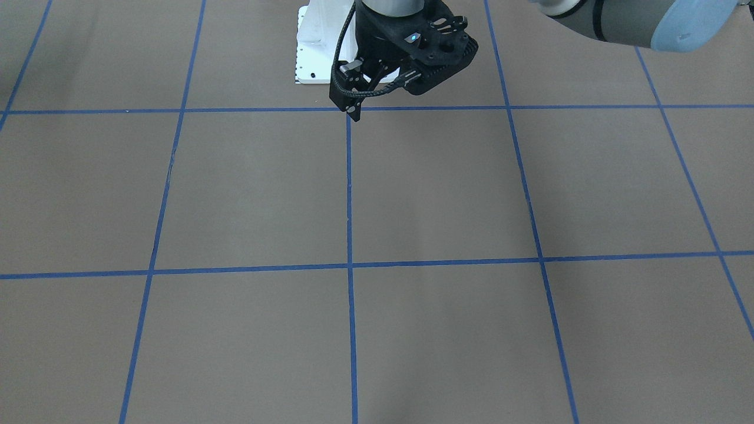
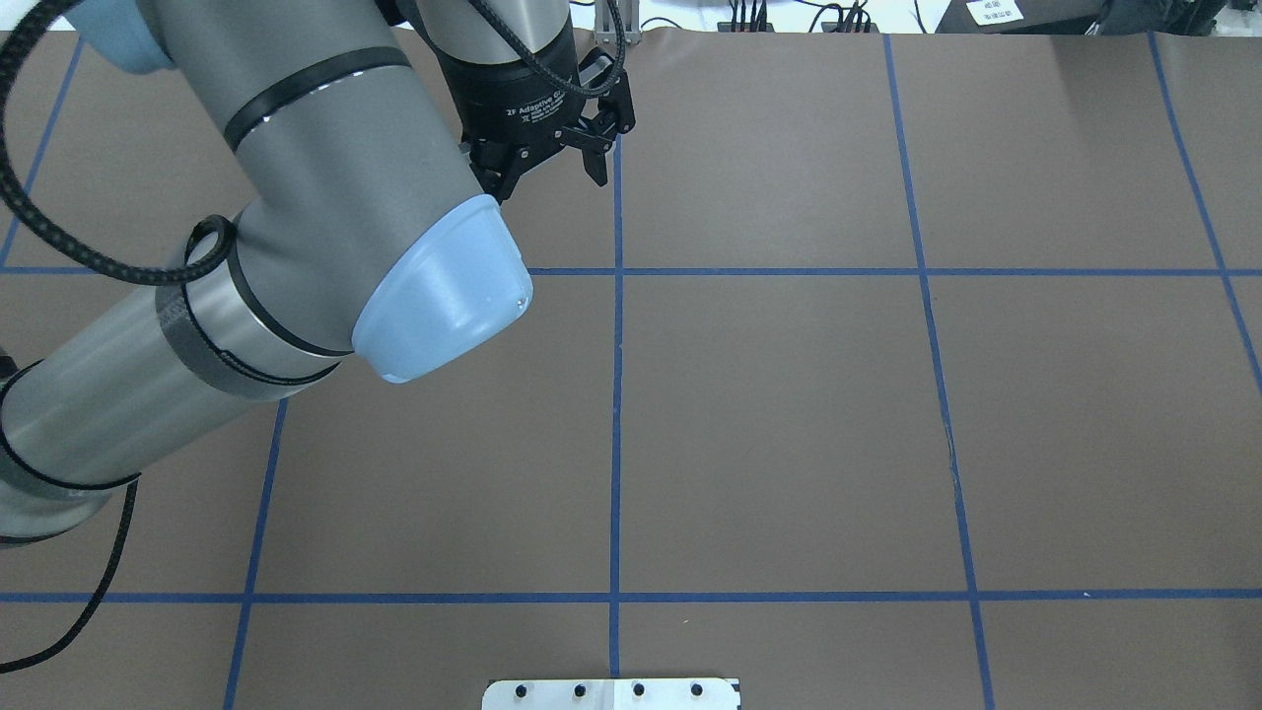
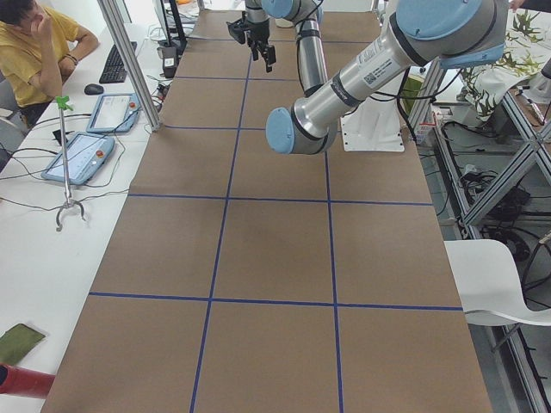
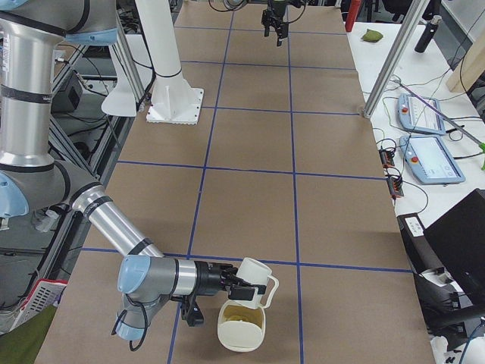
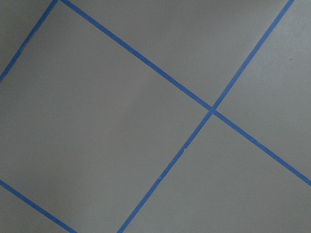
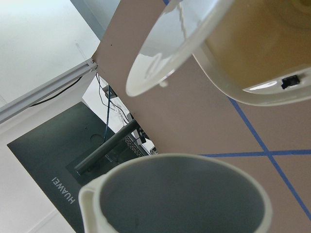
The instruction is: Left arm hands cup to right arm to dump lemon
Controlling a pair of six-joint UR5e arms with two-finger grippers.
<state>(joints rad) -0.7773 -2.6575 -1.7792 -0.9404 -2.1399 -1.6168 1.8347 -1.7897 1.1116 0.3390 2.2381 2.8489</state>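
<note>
The right pincer (image 4: pixel 244 290), closed on the cup, has it tilted above a cream tub (image 4: pixel 244 334) on the counter (image 4: pixel 250 212), likely to spill the lemon there, while the left pincer (image 2: pixel 550 177) hangs spread, empty, well apart.

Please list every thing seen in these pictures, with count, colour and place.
table: one, brown, blue tape grid, under both arms.
cup: one, cream-white, tilted just above the container, near the table's right end.
container: one, cream, yellowish inside, on the table beneath the cup.
base plate: one, white, at the robot's table edge.
person: one, yellow shirt, at the side desk.
left arm: one, grey; left hand open and empty above the table.
right arm: one, grey; right hand holding the cup.
</note>
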